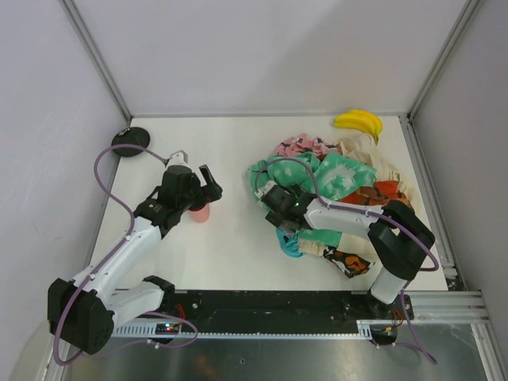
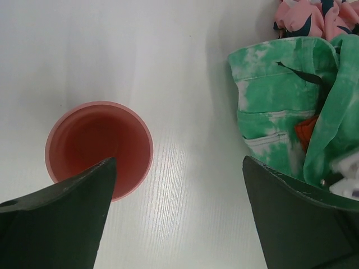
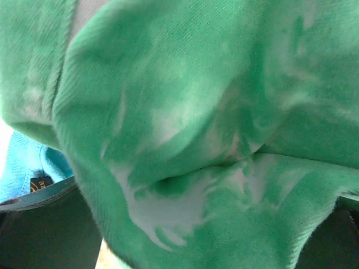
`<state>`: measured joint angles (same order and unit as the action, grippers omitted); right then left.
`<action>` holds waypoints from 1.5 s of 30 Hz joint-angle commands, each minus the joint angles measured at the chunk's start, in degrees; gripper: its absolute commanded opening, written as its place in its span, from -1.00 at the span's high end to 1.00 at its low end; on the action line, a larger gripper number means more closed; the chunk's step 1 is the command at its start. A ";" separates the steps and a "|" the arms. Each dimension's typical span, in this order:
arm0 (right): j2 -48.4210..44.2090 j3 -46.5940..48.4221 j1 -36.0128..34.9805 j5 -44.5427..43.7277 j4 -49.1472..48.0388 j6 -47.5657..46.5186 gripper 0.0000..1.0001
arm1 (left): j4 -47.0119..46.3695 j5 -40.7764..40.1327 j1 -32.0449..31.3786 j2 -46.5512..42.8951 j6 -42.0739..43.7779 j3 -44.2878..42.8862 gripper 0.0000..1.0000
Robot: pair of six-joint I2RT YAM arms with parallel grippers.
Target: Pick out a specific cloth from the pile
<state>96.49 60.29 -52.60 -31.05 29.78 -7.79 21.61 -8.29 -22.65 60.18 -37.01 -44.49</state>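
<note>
Beside the crumpled pile (image 1: 349, 178), left gripper (image 2: 178, 159) open over a round cup (image 2: 95, 145); right gripper (image 1: 270, 197) open amid its soft folds.

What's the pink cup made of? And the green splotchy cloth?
Cup: probably plastic, smooth and matte pink, with a thin even rim. Green cloth: soft woven fabric, maybe cotton twill. Fine diagonal ribs show up close, and it has no shine.
</note>
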 commanded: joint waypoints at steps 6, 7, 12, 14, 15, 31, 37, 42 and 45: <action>10.25 0.58 13.69 12.12 7.87 3.30 -0.49 | -1.08 0.82 -0.29 -1.89 1.07 -0.75 -0.99; 10.98 0.64 14.60 14.16 8.16 3.53 -0.36 | -1.11 0.86 -0.28 -2.03 1.07 -0.72 -0.99; 12.28 0.74 15.96 18.27 7.97 3.88 0.55 | -1.05 1.22 -0.35 -3.24 1.00 -0.90 -0.99; 11.39 0.71 16.65 16.82 6.07 4.68 0.89 | -1.04 1.63 -0.37 -3.83 1.01 -0.94 -0.99; 10.23 0.71 17.00 15.19 5.15 5.23 0.94 | -1.04 1.97 -0.37 -4.10 0.91 -0.99 -0.99; -17.26 0.71 26.99 -5.71 -8.44 15.99 1.00 | -4.07 3.67 -16.22 9.64 0.08 -10.47 -0.99; -19.78 0.67 29.75 -5.21 -6.23 17.80 1.00 | -9.37 13.97 -20.35 27.76 0.58 -19.67 -0.99; -22.27 0.62 31.65 -4.18 -6.09 17.93 1.00 | -10.36 16.89 -23.58 42.21 2.85 -30.01 -0.99; -23.89 0.66 33.08 -3.41 -5.53 18.65 1.00 | -10.40 18.72 -24.68 50.26 3.86 -36.20 -0.99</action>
<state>78.02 59.79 -22.20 -29.56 26.68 9.13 13.50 6.00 -45.82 103.72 -35.94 -73.12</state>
